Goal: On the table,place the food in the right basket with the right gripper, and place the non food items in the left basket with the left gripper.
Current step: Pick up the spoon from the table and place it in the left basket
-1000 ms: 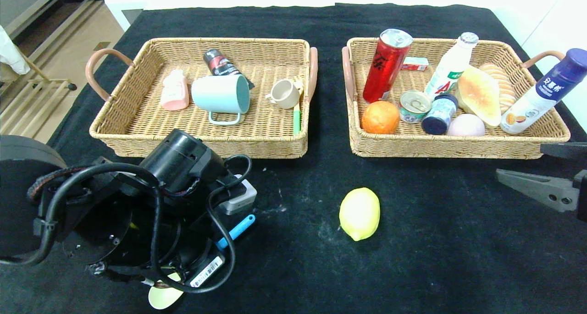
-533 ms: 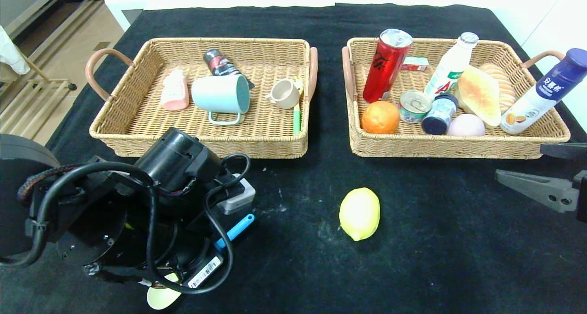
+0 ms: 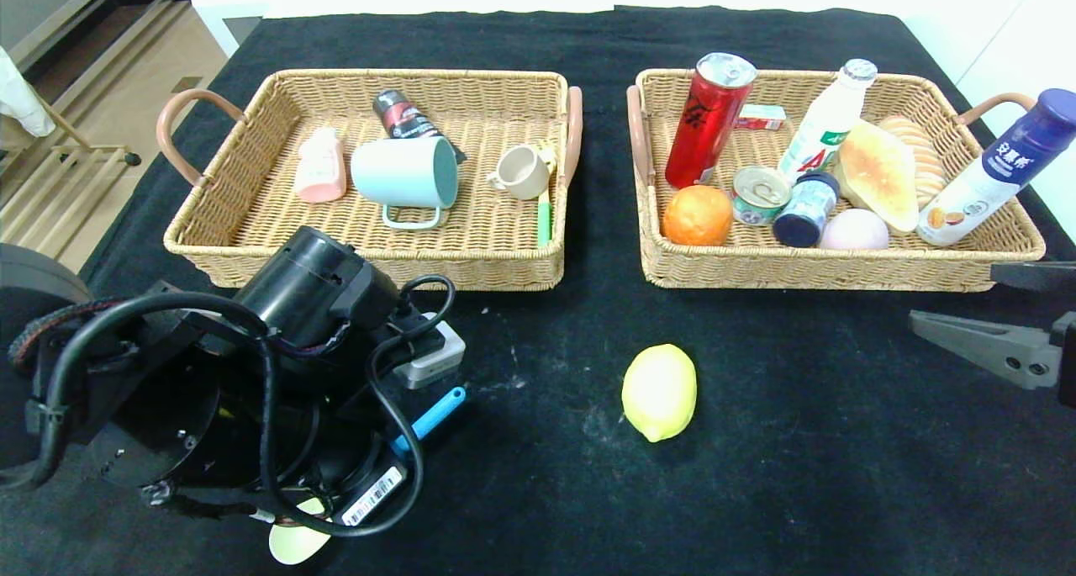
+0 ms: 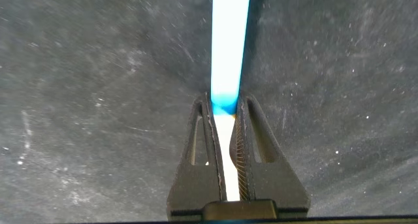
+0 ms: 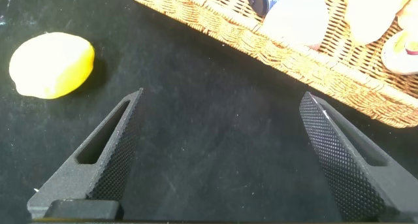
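Observation:
My left gripper point(image 4: 224, 105) is shut on a utensil with a blue handle point(image 4: 230, 48) and a pale end. In the head view the arm hides the gripper; the blue handle point(image 3: 433, 412) sticks out toward the table's middle and the pale end point(image 3: 298, 542) shows near the front edge. A yellow lemon point(image 3: 659, 391) lies on the black cloth in front of the right basket point(image 3: 841, 269); it also shows in the right wrist view point(image 5: 51, 64). My right gripper point(image 5: 222, 96) is open and empty, at the right edge in front of that basket. The left basket point(image 3: 361, 256) stands at the back left.
The left basket holds a teal mug point(image 3: 405, 174), a small beige cup point(image 3: 521, 172), a pink bottle point(image 3: 320, 166) and a dark tube. The right basket holds a red can point(image 3: 708, 118), an orange point(image 3: 697, 215), bottles, tins and bread. Bare black cloth surrounds the lemon.
My left arm has shifted a little to the left and toward the baskets, still shut on the utensil. The right arm and the lemon have not moved.

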`<action>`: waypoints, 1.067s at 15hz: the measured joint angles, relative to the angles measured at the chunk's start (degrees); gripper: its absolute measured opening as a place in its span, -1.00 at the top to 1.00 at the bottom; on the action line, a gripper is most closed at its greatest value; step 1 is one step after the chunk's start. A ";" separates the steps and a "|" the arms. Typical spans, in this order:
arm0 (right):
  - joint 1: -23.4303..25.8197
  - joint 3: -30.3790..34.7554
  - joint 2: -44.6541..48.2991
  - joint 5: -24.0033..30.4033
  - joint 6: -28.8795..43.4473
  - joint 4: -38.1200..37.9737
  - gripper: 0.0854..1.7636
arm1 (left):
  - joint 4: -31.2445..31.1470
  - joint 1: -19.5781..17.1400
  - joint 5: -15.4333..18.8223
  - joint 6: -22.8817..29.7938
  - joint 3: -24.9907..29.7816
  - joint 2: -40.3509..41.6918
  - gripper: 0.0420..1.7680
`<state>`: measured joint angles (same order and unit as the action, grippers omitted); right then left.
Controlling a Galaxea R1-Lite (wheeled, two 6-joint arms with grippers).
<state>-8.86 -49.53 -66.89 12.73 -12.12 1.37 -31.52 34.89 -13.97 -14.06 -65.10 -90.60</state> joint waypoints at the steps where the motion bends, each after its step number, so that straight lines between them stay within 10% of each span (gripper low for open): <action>1: 0.00 -0.05 0.07 0.02 0.00 0.01 -0.94 | -0.24 0.05 0.00 0.02 -0.67 0.20 0.80; 16: 0.11 -0.20 0.33 0.00 0.07 0.00 -0.94 | -0.22 -2.95 -1.10 0.45 -22.77 1.35 0.80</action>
<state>-8.75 -49.73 -66.56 12.73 -12.04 1.37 -31.74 31.94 -15.07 -13.60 -87.87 -89.25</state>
